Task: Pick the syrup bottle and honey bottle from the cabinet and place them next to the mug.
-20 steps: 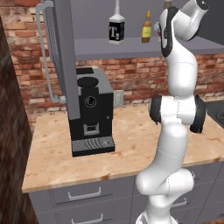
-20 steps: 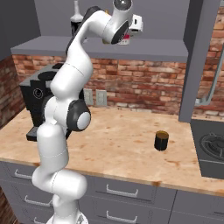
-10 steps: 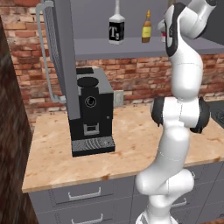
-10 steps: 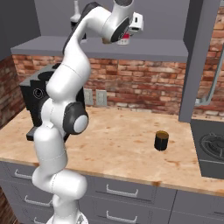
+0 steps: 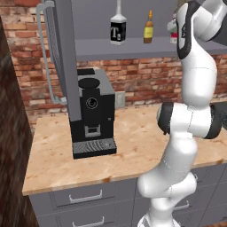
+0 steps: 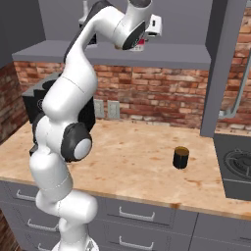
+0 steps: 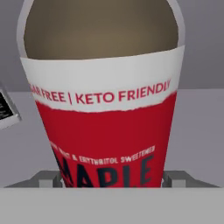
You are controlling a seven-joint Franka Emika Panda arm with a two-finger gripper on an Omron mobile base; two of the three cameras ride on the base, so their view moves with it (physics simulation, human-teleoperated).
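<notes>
The arm reached up to the cabinet [image 5: 133,48] shelf, and the hand view was close on the syrup [image 7: 103,109], its red label between the two finger tips low at either side. The gripper [image 7: 112,179] stood around the bottle's base; whether the pads touched the label could not be told. The syrup was upright, mostly hidden behind the wrist in the left base view. The honey [image 5: 149,29] stood upright on the same shelf, near a black bottle [image 5: 118,26] marked T. The mug [image 6: 181,157] sat on the counter [image 6: 132,162], well apart and far below. This looked like the step of drawing out the first bottle. The next move would call for drawing the bottle back clear of the shelf before carrying it down beside the mug
</notes>
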